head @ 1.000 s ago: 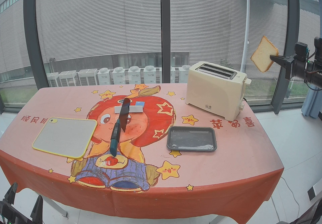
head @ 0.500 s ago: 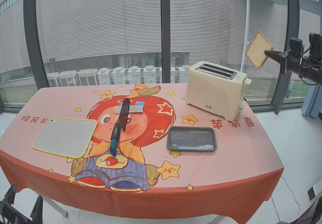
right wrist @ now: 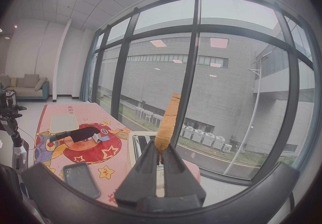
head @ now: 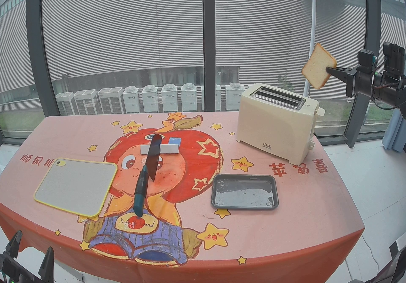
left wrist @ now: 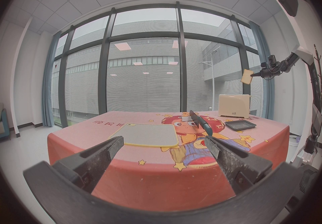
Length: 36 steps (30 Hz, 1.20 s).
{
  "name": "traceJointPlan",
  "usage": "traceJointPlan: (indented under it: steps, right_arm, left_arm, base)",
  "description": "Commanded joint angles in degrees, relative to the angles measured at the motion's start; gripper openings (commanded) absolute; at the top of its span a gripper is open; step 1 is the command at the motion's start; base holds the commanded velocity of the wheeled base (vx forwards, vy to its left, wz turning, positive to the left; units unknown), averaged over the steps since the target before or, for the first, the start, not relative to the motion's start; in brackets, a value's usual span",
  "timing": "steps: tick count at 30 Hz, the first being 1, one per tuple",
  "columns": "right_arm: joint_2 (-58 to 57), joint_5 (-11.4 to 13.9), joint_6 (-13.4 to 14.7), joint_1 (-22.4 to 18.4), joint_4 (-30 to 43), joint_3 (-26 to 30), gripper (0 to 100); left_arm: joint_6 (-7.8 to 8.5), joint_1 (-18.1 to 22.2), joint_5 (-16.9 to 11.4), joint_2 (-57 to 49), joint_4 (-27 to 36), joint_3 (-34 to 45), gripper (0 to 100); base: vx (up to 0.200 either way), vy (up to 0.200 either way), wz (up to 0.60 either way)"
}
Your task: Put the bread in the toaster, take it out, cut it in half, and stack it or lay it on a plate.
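A slice of bread (head: 318, 66) hangs high in the air, above and to the right of the cream toaster (head: 275, 123). My right gripper (head: 329, 70) is shut on the slice's edge. In the right wrist view the bread (right wrist: 167, 122) stands upright out of the gripper (right wrist: 160, 154), with the toaster's (right wrist: 141, 144) slots below it. My left gripper (left wrist: 164, 154) is open and holds nothing, low off the table's front left corner. A blue-handled knife (head: 144, 176) lies mid-table, its blade on a small white rest (head: 163, 148). A dark tray (head: 244, 192) sits in front of the toaster.
A grey cutting board (head: 76, 186) with a yellow rim lies on the table's left side. The orange printed tablecloth (head: 296, 220) hangs over the front edge. Large windows stand right behind the table and toaster.
My right gripper has carried the bread left, closer to the toaster. The head camera has shifted, so the table sits lower in the picture.
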Motion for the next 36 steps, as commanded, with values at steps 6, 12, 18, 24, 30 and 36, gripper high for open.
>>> traceJointPlan:
  steps: [6,12,18,24,30,36]
  right_arm:
    - [1.8,-0.1,-0.4,1.6,-0.1,-0.4,0]
    - [2.3,0.0,-1.0,2.8,-0.2,0.1,0]
    - [2.5,2.8,-4.1,2.5,-0.1,0.2,0]
    - [2.6,4.4,-4.8,2.7,0.0,0.2,0]
    - [4.3,4.7,-6.8,2.8,-0.1,-0.3,0]
    - [5.7,6.8,-8.1,2.4,-0.1,0.0,0]
  left_arm:
    - [-0.02,0.0,0.1,0.1,0.0,1.0,100]
    - [-0.02,0.0,0.0,0.1,0.0,1.0,100]
    - [-0.02,0.0,0.0,0.1,0.0,1.0,100]
    - [-0.02,0.0,0.0,0.1,0.0,1.0,100]
    - [-0.02,0.0,0.0,0.1,0.0,1.0,100]
    - [-0.02,0.0,0.0,0.1,0.0,1.0,100]
  base:
    - [0.0,0.0,0.0]
    - [0.0,0.0,0.0]
    - [0.0,0.0,0.0]
    - [0.0,0.0,0.0]
    - [0.0,0.0,0.0]
    - [0.0,0.0,0.0]
